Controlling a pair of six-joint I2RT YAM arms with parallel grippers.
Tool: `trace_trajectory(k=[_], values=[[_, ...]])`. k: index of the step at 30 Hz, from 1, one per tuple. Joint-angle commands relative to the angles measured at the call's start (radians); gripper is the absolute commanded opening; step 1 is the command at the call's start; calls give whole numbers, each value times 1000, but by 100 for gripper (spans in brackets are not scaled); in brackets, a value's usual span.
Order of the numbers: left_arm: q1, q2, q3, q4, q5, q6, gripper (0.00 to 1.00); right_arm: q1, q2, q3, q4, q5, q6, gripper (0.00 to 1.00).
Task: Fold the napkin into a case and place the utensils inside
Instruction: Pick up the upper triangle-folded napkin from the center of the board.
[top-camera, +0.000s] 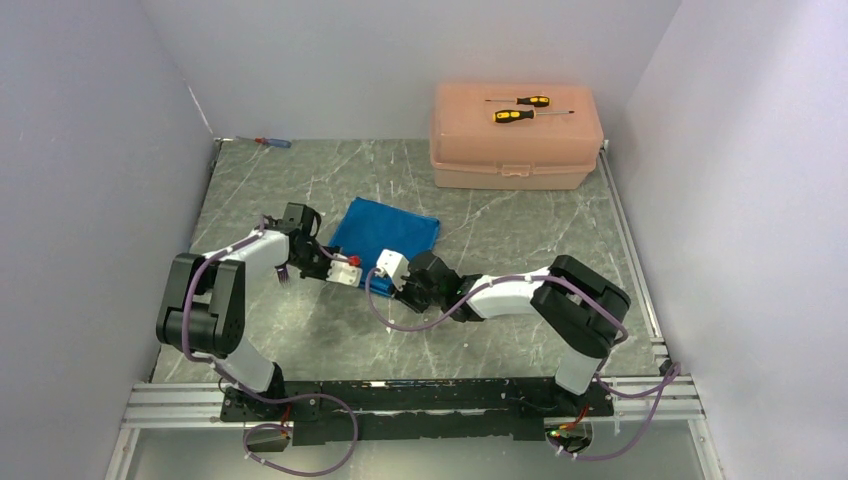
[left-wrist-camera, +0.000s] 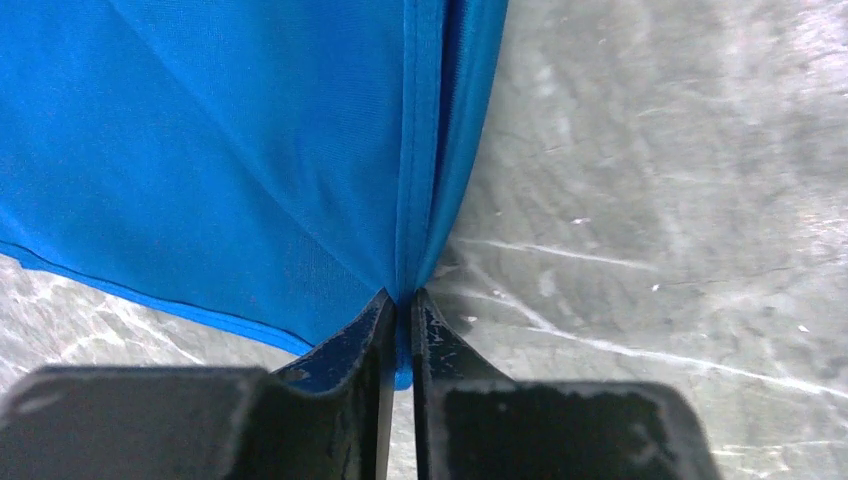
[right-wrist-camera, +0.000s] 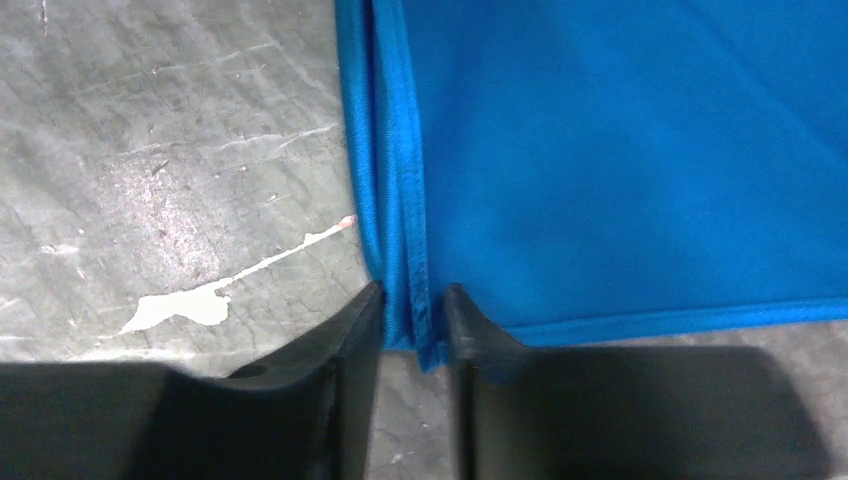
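The bright blue napkin (top-camera: 385, 228) lies folded on the grey marble table, just beyond both grippers. My left gripper (top-camera: 350, 266) is shut on its near left corner; in the left wrist view the cloth (left-wrist-camera: 250, 150) pulls into creases that run down to the gripper (left-wrist-camera: 402, 300). My right gripper (top-camera: 384, 264) is at the near right corner. In the right wrist view the doubled hem of the napkin (right-wrist-camera: 620, 170) stands between the narrowly spaced jaws of the gripper (right-wrist-camera: 413, 295). The fork and spoon are mostly hidden under my left arm.
A large peach plastic box (top-camera: 515, 150) stands at the back right with two yellow-and-black screwdrivers (top-camera: 520, 100) (top-camera: 530, 116) on its lid. A small blue-and-red screwdriver (top-camera: 272, 143) lies at the back left. Walls close in both sides.
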Motion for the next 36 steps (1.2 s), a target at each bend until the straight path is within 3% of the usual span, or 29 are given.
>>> trace_trajectory(k=[1, 6, 22, 31, 36], values=[[-6, 58, 18, -34, -95, -63, 11, 1, 24, 32, -40, 21, 14, 21], [-6, 44, 76, -104, -50, -110, 5, 3, -23, 27, -36, 55, 43, 0], [-15, 3, 225, -328, 34, -220, 3, 7, -137, 37, -93, 83, 128, 0], [-132, -217, 67, -534, 5, -317, 3, 134, -329, -28, -311, 77, 293, 0], [-200, -433, 123, -748, 79, -421, 3, 294, -549, -45, -523, 127, 447, 0]])
